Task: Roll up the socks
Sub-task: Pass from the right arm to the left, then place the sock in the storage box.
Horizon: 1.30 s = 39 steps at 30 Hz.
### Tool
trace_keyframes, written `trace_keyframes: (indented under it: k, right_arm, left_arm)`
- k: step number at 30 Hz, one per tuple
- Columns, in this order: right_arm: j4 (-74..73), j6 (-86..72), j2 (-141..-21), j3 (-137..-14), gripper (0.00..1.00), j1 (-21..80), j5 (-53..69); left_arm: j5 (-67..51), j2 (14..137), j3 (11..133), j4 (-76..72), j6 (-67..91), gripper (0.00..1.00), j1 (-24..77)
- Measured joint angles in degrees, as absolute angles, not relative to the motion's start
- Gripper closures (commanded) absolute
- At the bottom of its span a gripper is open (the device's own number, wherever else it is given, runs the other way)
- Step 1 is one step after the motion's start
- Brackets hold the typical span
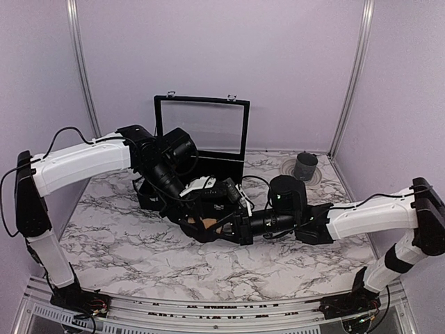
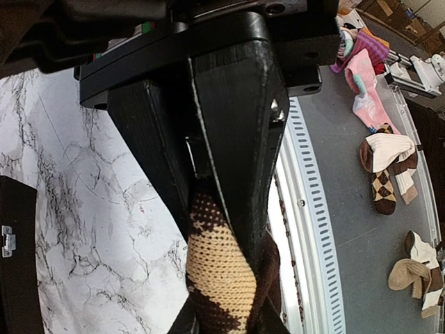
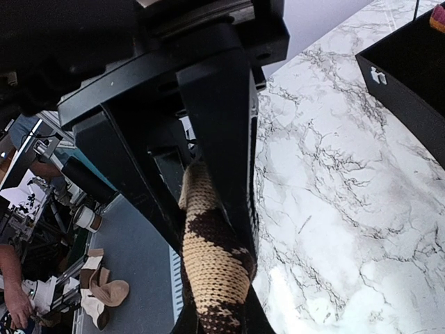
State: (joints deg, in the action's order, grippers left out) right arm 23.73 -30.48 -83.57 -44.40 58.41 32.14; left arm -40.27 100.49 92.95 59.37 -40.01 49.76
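Mid-table, both arms' fingers (image 2: 236, 125) grip the argyle sock (image 2: 219, 278), barring passage; black box (image 1: 222, 161) behind; near tabletop (image 1: 139, 254) free.

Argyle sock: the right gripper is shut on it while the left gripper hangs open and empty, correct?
No. The left gripper is shut on the argyle sock too, as the left wrist view shows; the right gripper does grip it.

We are seeing a black case (image 1: 201, 125) standing open at the back of the marbled desk (image 1: 118, 243), its pale-panelled lid tilting up. Right of the case, a dark cup (image 1: 305, 165) is sitting on a round mat (image 1: 287, 167). Behind the case, purple walls (image 1: 278, 56) are rising between metal posts (image 1: 82, 69). Far from the case, past the desk's edge, spare socks (image 2: 386, 174) are lying on a grey floor (image 2: 348, 209).
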Motion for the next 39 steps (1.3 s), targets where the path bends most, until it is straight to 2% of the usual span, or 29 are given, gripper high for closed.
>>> trace_keyframes:
  k: [2, 8, 10, 11, 15, 19, 20, 22, 24, 25, 26, 27, 29, 34, 39]
  right_arm:
    - [25.32, -31.27, -83.57, -43.62, 1.0, 58.39, 32.4]
    - [28.75, -32.12, -83.57, -42.81, 1.0, 58.26, 32.47]
    - [30.15, -32.12, -83.57, -42.78, 1.0, 58.24, 32.47]
    - [31.0, -32.12, -83.57, -42.76, 1.0, 58.24, 32.45]
    - [34.24, -31.97, -83.61, -42.46, 1.0, 58.19, 32.45]
    - [36.58, -31.97, -84.4, -42.46, 1.0, 57.95, 32.47]
    - [37.12, -31.99, -84.55, -42.46, 1.0, 57.95, 32.45]
    - [37.91, -31.97, -84.66, -42.46, 0.89, 57.93, 32.01]
    - [38.13, -31.94, -84.99, -42.68, 0.73, 57.93, 31.38]
    - [38.0, -31.83, -85.27, -43.05, 0.61, 57.93, 30.94]
    - [37.76, -31.33, -85.62, -43.4, 0.56, 57.93, 30.17]
    - [37.34, -31.4, -85.73, -43.53, 0.51, 57.91, 29.39]
    - [35.81, -30.52, -85.6, -43.53, 0.5, 57.87, 27.62]
    - [28.6, -26.26, -82.28, -43.53, 0.52, 57.56, 20.71]
    - [23.92, -23.05, -76.66, -43.2, 0.55, 57.19, 15.05]
  left_arm:
    - [-41.6, 100.92, 93.06, 59.83, -40.18, 0.75, 49.45]
    - [-47.55, 101.73, 93.32, 60.93, -40.12, 0.73, 47.29]
    - [-50.13, 102.26, 94.06, 62.13, -39.92, 0.63, 46.28]
    - [-51.77, 102.65, 94.52, 63.05, -39.75, 0.61, 45.67]
    - [-56.9, 104.25, 95.7, 67.59, -39.75, 0.74, 43.42]
    - [-59.83, 104.71, 95.92, 70.54, -40.4, 1.0, 42.26]
    - [-60.25, 104.71, 95.94, 71.07, -40.56, 1.0, 41.95]
    - [-61.17, 104.75, 96.01, 71.46, -40.95, 1.0, 41.25]
    - [-61.98, 104.97, 96.05, 71.77, -40.88, 1.0, 40.53]
    - [-62.08, 105.16, 96.12, 71.9, -40.8, 1.0, 40.21]
    - [-61.73, 105.45, 96.29, 71.94, -40.18, 1.0, 39.68]
    - [-60.84, 105.51, 96.36, 71.68, -39.31, 1.0, 39.03]
    - [-57.06, 105.41, 96.38, 70.54, -36.84, 1.0, 36.88]
    - [-38.94, 105.75, 97.54, 65.87, -30.65, 1.0, 28.1]
    - [-21.56, 111.46, 106.56, 62.81, -29.02, 1.0, 18.28]
